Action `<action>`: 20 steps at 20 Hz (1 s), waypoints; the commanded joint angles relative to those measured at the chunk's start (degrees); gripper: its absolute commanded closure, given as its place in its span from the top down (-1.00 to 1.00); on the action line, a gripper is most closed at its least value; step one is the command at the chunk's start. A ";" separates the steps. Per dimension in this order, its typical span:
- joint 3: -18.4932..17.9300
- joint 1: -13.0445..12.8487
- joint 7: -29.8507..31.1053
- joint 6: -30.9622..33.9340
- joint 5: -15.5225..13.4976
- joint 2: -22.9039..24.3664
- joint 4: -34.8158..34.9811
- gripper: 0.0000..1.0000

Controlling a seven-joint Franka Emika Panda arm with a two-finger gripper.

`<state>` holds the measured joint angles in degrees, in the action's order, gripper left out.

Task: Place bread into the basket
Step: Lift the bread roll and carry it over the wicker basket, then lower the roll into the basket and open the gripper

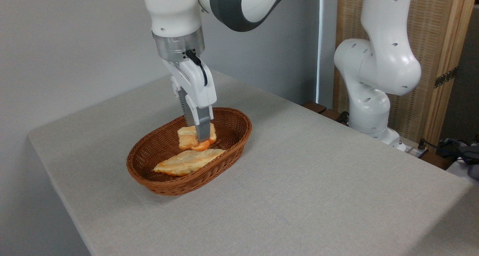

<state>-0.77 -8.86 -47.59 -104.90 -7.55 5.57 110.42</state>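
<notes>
The bread point(191, 138), a small golden bun with an orange-brown base, hangs over the inside of the basket point(149, 173), an oval brown wicker one on the grey table. My gripper point(200, 139) is shut on the bun, its fingers pointing down into the basket's far half. The bun sits just above a long braided loaf point(187, 161) that lies in the basket's near half. I cannot tell whether the bun touches the loaf or the basket floor.
The table point(318, 188) is covered in grey cloth, with its edges at left and back. The arm's white base point(374, 110) stands at the back right. A wooden screen point(438, 42) rises behind it.
</notes>
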 commanded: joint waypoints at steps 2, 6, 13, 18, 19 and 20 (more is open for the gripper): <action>1.64 -0.01 3.82 -1.18 -0.54 -0.29 -0.90 1.00; 1.82 -0.01 3.73 -1.09 -0.53 -0.65 -0.90 1.00; 1.82 -0.01 3.46 -0.74 -0.45 -0.65 -0.90 1.00; 1.74 -0.01 2.50 -0.57 -0.27 -0.65 -0.90 1.00; 1.74 -0.01 2.50 -0.57 -0.27 -0.65 -0.90 1.00; 1.74 -0.01 2.50 -0.57 -0.27 -0.65 -0.90 1.00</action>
<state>1.03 -8.87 -44.65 -105.76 -7.55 5.06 110.11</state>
